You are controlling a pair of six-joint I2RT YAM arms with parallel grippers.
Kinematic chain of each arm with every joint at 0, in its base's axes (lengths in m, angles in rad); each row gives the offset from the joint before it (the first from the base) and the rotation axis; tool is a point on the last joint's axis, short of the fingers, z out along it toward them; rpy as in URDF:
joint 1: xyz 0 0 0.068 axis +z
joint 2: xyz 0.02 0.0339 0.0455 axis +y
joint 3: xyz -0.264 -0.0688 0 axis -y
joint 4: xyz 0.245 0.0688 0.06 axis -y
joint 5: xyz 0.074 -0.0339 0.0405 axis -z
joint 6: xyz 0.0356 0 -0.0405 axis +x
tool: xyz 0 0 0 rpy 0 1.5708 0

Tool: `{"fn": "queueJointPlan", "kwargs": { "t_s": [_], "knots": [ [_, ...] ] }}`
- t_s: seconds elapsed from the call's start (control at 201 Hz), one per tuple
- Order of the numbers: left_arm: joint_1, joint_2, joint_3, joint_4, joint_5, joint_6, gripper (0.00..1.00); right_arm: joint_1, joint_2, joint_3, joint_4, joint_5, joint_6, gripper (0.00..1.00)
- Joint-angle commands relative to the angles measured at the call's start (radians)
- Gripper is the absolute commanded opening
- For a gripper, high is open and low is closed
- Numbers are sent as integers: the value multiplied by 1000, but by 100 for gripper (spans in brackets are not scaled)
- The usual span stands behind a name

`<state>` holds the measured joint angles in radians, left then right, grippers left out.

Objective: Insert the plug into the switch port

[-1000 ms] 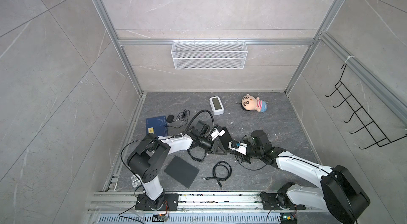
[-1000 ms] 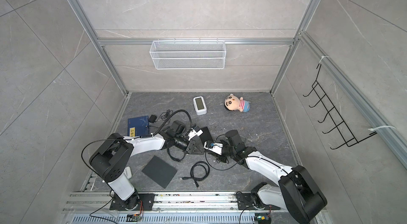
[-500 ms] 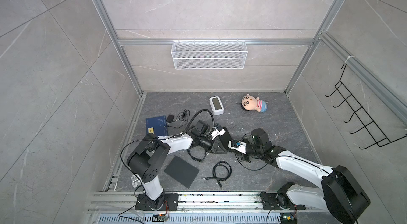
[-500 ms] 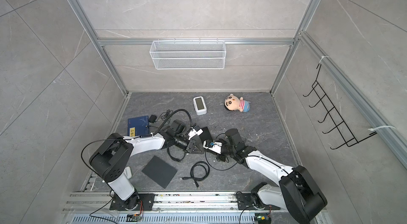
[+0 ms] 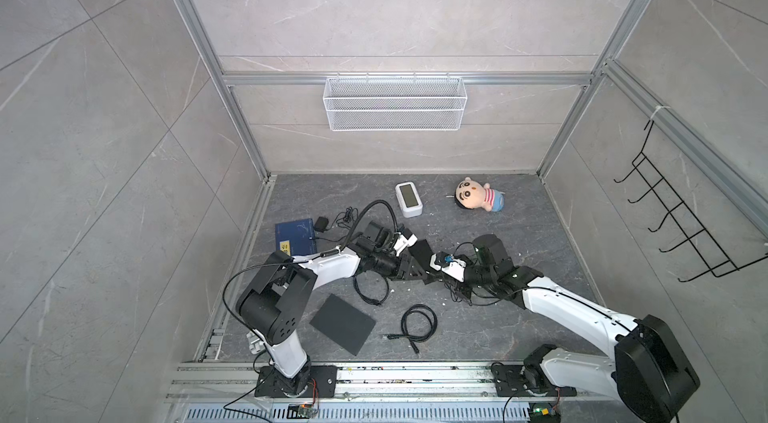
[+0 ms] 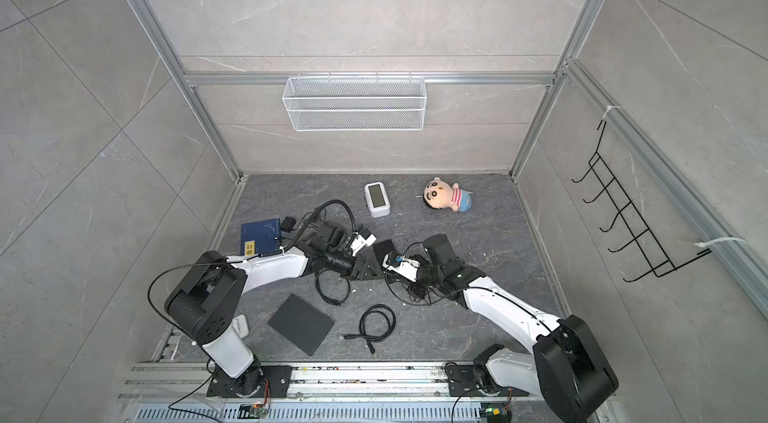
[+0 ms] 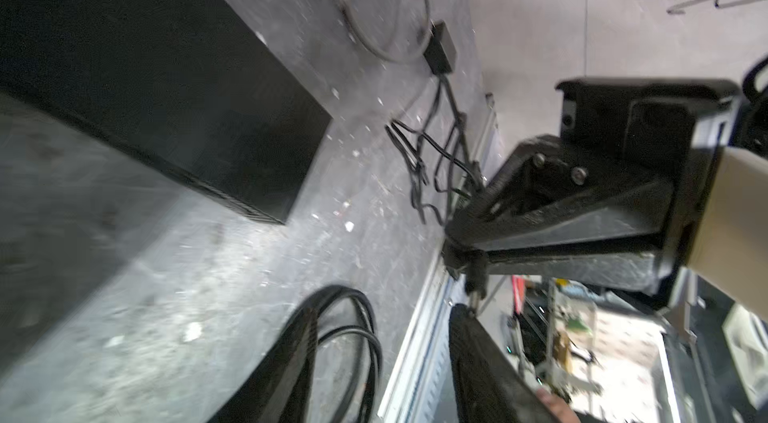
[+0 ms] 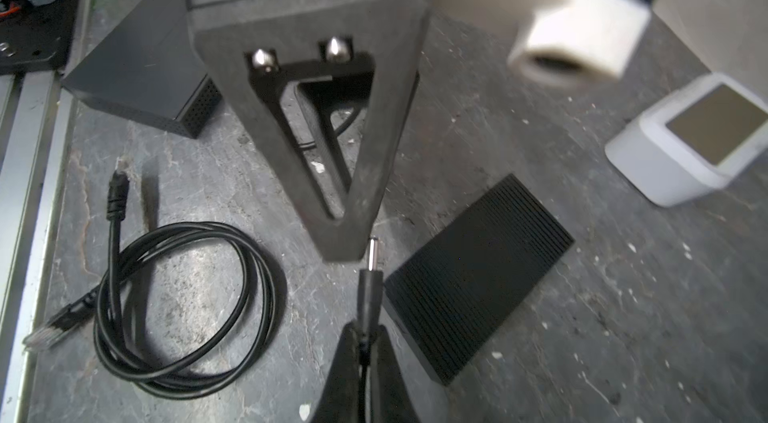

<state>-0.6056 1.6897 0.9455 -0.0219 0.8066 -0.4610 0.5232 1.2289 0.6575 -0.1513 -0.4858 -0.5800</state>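
A thin black barrel plug [image 8: 370,288] with a bare metal tip sticks out of my right gripper [image 8: 365,342], which is shut on its cable end. The tip is right against one finger of my left gripper [image 7: 382,358], which stands open with nothing in it. In both top views the two grippers [image 5: 424,275] [image 5: 436,269] meet tip to tip at mid floor. Right beside them lies a black ribbed box [image 8: 478,275] [image 5: 419,252], apparently the switch. No port on it shows in any view.
A dark blue box [image 5: 295,236] with a yellow label lies at the left, an adapter [image 5: 320,224] to the right of it. A flat black slab [image 5: 343,323] and a coiled cable [image 5: 417,325] lie in front. A white clock [image 5: 408,199] and a doll [image 5: 478,196] are at the back.
My left gripper has opened and let go of the plug, while my right gripper has closed on it. Both arms have hardly shifted.
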Motion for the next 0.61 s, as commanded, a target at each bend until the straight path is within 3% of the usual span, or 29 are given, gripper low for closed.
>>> {"fn": "queueJointPlan", "kwargs": {
  "t_s": [0.0,0.11,0.299,0.433,0.602],
  "knots": [
    [51,-94,68,9,-214,-33,57,1,23,56,-175,75,146,4],
    [56,-79,94,1,-439,-28,58,3,58,120,-240,134,297,4],
    [20,53,186,-24,-661,30,59,30,145,202,-340,188,611,0],
    [-25,141,263,-38,-727,77,60,53,122,119,-238,247,810,0],
    [-47,249,351,-57,-770,93,60,91,77,-20,-102,410,896,0]
  ]
}}
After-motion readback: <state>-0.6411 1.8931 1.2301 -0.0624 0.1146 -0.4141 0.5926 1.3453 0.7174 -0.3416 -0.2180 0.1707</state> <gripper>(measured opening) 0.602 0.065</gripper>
